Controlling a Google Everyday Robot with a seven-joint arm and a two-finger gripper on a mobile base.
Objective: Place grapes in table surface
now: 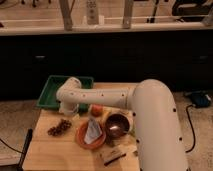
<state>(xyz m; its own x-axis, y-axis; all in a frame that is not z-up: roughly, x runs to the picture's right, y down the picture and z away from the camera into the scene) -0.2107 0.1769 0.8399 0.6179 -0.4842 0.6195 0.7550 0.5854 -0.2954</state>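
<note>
The grapes, a small dark reddish-purple bunch, lie on the light wooden table surface at its left side. My white arm reaches from the right across the table. Its gripper hangs at the arm's left end, just above and slightly right of the grapes, by the green tray's front edge. It appears apart from the grapes.
A green tray stands at the back left. An orange plate holding a pale folded item sits mid-table beside a brown bowl. An orange fruit lies behind them. A small dark object lies near the front edge.
</note>
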